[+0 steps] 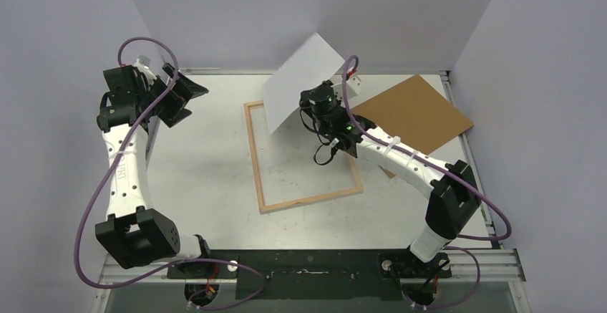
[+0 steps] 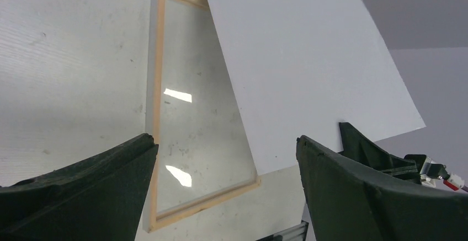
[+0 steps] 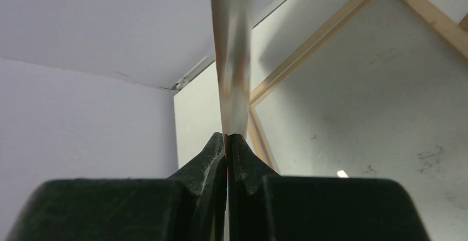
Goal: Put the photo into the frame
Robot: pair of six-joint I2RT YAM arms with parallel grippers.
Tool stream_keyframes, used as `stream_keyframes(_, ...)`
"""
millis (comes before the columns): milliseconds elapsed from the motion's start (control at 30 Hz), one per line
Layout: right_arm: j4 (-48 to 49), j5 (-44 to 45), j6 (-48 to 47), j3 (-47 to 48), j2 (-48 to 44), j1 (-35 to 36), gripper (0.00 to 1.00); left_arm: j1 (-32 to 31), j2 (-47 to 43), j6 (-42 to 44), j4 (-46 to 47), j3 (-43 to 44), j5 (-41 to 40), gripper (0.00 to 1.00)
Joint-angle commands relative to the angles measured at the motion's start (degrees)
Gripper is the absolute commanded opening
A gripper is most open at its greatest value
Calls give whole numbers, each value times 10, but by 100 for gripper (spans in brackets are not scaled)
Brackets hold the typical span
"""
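The frame (image 1: 303, 201) lies flat mid-table with its light wood side up; in the left wrist view the frame (image 2: 156, 75) shows its glass, and the frame (image 3: 309, 48) also appears in the right wrist view. The photo (image 1: 300, 76) is held up tilted above the frame's far end, its white back facing the camera. My right gripper (image 1: 309, 105) is shut on the photo's edge; the photo (image 3: 232, 59) rises edge-on from the closed fingertips (image 3: 238, 144). The photo (image 2: 309, 70) covers the upper middle and right of the left wrist view. My left gripper (image 1: 187, 97) stands open at the far left, holding nothing.
A brown backing board (image 1: 415, 112) lies flat at the far right, right of the frame. Grey walls enclose the table on three sides. A metal rail (image 1: 487, 263) runs along the near edge by the arm bases.
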Motion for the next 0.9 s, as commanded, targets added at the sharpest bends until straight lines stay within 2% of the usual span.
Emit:
stream_keyframes(0, -98, 6, 168, 56, -29, 0, 0, -20, -16, -102, 162, -88, 49, 97)
stream_keyframes(67, -119, 6, 210, 66, -32, 0, 0, -37, -14, -146, 232, -126, 70, 97)
stream_keyframes(167, -164, 7, 264, 90, -34, 0, 0, -70, -9, -206, 285, -162, 68, 97)
stream_keyframes(367, -214, 28, 296, 143, -26, -2, 0, -107, 11, -355, 365, -193, 64, 97)
stream_keyframes(567, -221, 22, 313, 150, -20, -2, 0, -113, 28, -403, 391, -197, 53, 97)
stream_keyframes(867, -199, 3, 328, 113, -30, -3, 0, -140, 45, -488, 491, -262, 65, 80)
